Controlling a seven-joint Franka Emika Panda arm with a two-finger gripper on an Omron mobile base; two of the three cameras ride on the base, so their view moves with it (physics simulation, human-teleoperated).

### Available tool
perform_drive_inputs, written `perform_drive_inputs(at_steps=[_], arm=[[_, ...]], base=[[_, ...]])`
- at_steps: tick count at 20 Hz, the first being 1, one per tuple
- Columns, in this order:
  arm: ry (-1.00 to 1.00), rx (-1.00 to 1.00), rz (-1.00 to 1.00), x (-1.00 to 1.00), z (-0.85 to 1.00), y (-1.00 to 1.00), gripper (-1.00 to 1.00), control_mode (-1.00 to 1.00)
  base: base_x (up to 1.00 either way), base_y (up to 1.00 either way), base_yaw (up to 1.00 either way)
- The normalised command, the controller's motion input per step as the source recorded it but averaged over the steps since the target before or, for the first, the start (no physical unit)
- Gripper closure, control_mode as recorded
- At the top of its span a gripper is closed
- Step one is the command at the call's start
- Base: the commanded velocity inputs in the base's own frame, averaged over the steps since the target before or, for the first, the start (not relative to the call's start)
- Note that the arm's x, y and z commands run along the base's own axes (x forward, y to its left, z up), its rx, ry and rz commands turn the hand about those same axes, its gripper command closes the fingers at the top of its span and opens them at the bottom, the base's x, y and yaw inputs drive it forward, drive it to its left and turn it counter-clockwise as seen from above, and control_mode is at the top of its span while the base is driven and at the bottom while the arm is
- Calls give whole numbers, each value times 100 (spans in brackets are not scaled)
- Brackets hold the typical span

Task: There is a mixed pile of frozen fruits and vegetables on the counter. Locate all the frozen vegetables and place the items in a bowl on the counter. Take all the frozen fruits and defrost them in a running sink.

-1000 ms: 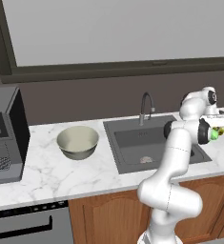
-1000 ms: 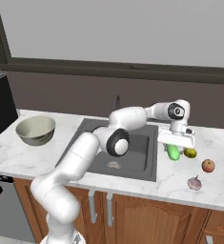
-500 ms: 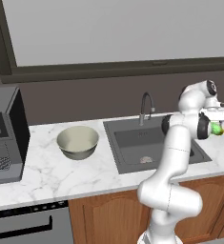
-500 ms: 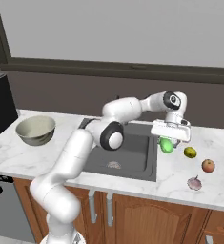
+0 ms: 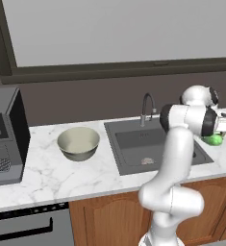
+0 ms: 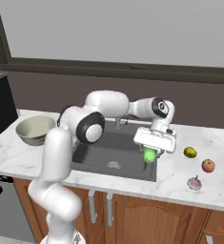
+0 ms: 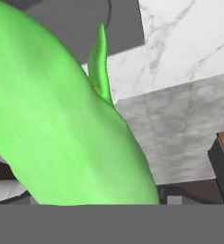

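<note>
In the left base view, the end effector (image 5: 219, 132) sat at the right edge of the frame, pinching the bright green vegetable (image 5: 213, 140), which hung just below it over the right rim of the sink (image 5: 133, 144). The bowl (image 5: 79, 142) stood on the bench (image 5: 52, 175) at centre left of the frame, well apart from the end effector, with the whole sink and the faucet (image 5: 146, 106) between them; by my judgement the coming carry had to run leftward across the basin to reach it. In the right base view, the end effector (image 6: 151, 145) was at centre frame above the right part of the sink (image 6: 104, 152), the green vegetable (image 6: 149, 155) held beneath it, and the bowl (image 6: 33, 130) lay far off at the left edge. The yellow-green fruit (image 6: 190, 152), the red fruit (image 6: 208, 165) and the pale pinkish vegetable (image 6: 194, 183) rested on the bench at the right of the frame, on the side away from the bowl. In the hand view, the green vegetable (image 7: 66, 119) lay close against the lens, its long axis slanting from upper left to lower right, with marble bench (image 7: 189, 43) at upper right.
</note>
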Motion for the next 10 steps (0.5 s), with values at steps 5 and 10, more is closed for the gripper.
perform_drive_inputs(at_steps=[5,10], arm=[[-4,-3,6,-87,42,86,100,-100],[-17,0,1,-63,64,69,100,-100]], base=[[0,0,0],[0,0,0]])
